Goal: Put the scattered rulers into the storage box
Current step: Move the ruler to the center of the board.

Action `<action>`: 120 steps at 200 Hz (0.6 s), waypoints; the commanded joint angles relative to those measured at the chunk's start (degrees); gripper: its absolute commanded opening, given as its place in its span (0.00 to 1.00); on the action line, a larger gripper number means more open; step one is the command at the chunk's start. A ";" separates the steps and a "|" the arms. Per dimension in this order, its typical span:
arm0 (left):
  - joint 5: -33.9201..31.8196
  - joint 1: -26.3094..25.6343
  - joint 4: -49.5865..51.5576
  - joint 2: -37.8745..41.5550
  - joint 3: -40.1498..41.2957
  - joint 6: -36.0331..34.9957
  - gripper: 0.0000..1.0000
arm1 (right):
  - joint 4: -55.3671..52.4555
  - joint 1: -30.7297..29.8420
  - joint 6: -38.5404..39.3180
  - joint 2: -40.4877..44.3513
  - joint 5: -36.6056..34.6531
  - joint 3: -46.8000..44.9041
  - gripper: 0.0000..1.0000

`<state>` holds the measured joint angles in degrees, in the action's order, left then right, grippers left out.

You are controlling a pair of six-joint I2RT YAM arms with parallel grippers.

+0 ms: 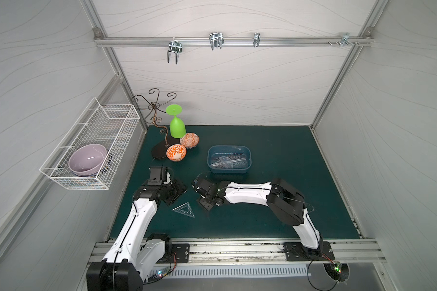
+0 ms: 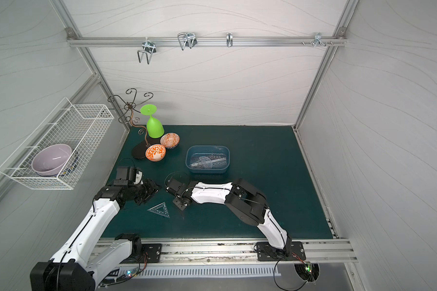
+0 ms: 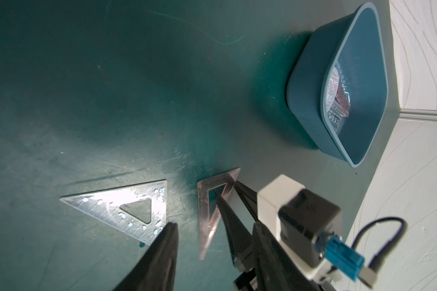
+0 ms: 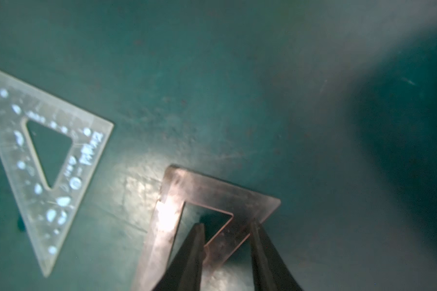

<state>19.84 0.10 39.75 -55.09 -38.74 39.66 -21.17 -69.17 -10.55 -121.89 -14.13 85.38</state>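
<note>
On the near worktop (image 1: 237, 224) we've got the clear set square (image 1: 184, 209) lying flat and untouched. It should be light, stiff and slick, with no edge proud of the mat, so we'd pinch a bar through the cutout. Just beside it the left hand (image 1: 178, 194) has its jaws apart and is empty. Further in is the smoky set square (image 4: 199, 191), also flat. The right hand (image 4: 227, 223) straddles its long bar, but we can't tell if it has bitten. Farthest is the storage box (image 1: 228, 170), protractor and straight rulers (image 1: 227, 161) already inside.
</note>
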 commanded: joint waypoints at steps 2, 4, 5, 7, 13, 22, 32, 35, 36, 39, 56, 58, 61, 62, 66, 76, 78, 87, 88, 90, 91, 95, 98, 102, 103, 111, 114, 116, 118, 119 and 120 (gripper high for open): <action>2.04 0.25 -2.13 -0.53 0.32 -0.64 0.51 | -5.47 1.30 1.14 0.92 -2.48 -4.88 0.32; 2.11 0.25 -2.17 -0.54 0.31 -0.64 0.51 | -5.40 1.38 1.12 1.10 -2.52 -5.27 0.32; 2.13 0.25 -2.20 -0.54 0.28 -0.64 0.51 | -5.39 1.43 1.17 1.15 -2.55 -5.47 0.32; 2.20 0.25 -2.21 -0.54 0.32 -0.64 0.51 | -5.33 1.52 1.22 1.28 -2.61 -5.84 0.32; 2.39 0.25 -2.26 -0.62 0.32 -0.64 0.51 | -5.16 1.81 1.18 1.92 -2.73 -6.94 0.32; 2.77 0.25 -2.52 -0.59 0.46 -0.72 0.51 | -4.71 2.30 0.99 3.04 -2.53 -8.82 0.32; 3.07 0.25 -2.85 -0.76 0.74 -0.75 0.51 | -4.13 2.95 0.48 4.44 -2.11 -11.15 0.32; 3.10 0.25 -2.97 -0.80 0.80 -0.79 0.51 | -3.94 3.18 0.25 4.92 -1.94 -11.85 0.32; 3.15 0.25 -2.99 -0.80 0.83 -0.76 0.51 | -3.87 3.26 0.21 5.00 -1.86 -12.10 0.32; 3.30 0.25 -3.15 -0.88 0.93 -0.73 0.51 | -3.69 3.50 0.01 5.52 -1.60 -12.77 0.32; 4.84 0.21 -4.61 -1.37 1.83 -0.34 0.51 | -2.68 4.67 -1.09 8.08 -0.62 -16.29 0.32; 5.08 0.18 -4.90 -1.45 2.00 -0.30 0.51 | -2.64 4.72 -1.13 8.38 -0.46 -16.69 0.33; 5.45 0.12 -5.32 -1.55 2.28 -0.17 0.51 | -2.55 4.93 -1.44 8.80 -0.12 -17.19 0.33; 5.60 0.10 -5.65 -1.57 2.28 -0.09 0.51 | -2.51 4.97 -1.60 9.00 -0.03 -17.36 0.33; 6.20 -0.03 -6.38 -1.82 2.69 0.17 0.51 | -2.39 5.23 -1.84 9.48 0.56 -17.91 0.33; 7.88 -0.80 -8.52 -2.37 3.81 0.71 0.49 | -1.94 5.99 -2.67 11.37 2.77 -19.26 0.36; 8.23 -1.09 -8.96 -2.56 4.02 0.82 0.49 | -1.77 6.11 -2.75 11.84 3.38 -19.50 0.36; 9.88 -2.77 -11.52 -3.46 4.94 1.51 0.46 | -0.63 6.94 -3.17 14.04 6.27 -20.81 0.40; 10.05 -3.01 -11.83 -3.63 5.05 1.67 0.45 | -0.45 7.03 -3.21 14.31 6.64 -20.97 0.40; 10.33 -3.49 -12.40 -3.91 5.27 1.90 0.45 | -0.10 7.20 -3.20 14.90 7.29 -21.31 0.41; 10.54 -3.73 -12.67 -4.03 5.35 1.99 0.45 | 0.07 7.29 -3.27 15.22 7.64 -21.49 0.41; 11.11 -4.77 -13.92 -4.67 5.65 2.35 0.44 | 0.84 7.70 -3.47 16.42 9.16 -22.19 0.43; 11.53 -5.63 -14.82 -5.07 5.88 2.54 0.43 | 1.42 8.11 -3.63 17.30 10.49 -22.62 0.44; 11.94 -6.83 -16.13 -5.84 6.03 2.81 0.43 | 2.37 8.79 -3.80 18.72 12.59 -23.46 0.46; 12.01 -7.15 -16.38 -6.00 6.04 2.89 0.42 | 2.63 8.96 -3.88 19.06 13.10 -23.66 0.46; 12.36 -9.55 -18.32 -7.62 6.05 3.40 0.41 | 4.79 10.73 -4.31 21.53 17.88 -25.46 0.48; 12.53 -10.56 -19.06 -8.36 5.91 3.45 0.41 | 5.85 11.49 -4.57 22.47 19.87 -26.24 0.49; 12.62 -11.09 -19.57 -8.78 5.88 3.51 0.41 | 6.46 12.01 -4.81 23.09 21.15 -26.74 0.49; 12.78 -11.72 -20.02 -9.06 5.76 3.56 0.40 | 7.23 12.51 -5.05 23.49 22.41 -27.35 0.49; 12.86 -12.02 -20.13 -9.46 5.68 3.53 0.40 | 7.61 12.80 -5.25 23.86 23.02 -27.67 0.49; 12.95 -12.30 -20.36 -9.75 5.65 3.51 0.39 | 7.97 13.04 -5.39 24.14 23.67 -27.96 0.50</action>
<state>28.49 -6.66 28.88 -61.14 -32.64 41.71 -17.21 -60.23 -13.21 -104.27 -4.93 61.80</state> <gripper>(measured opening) 0.414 0.480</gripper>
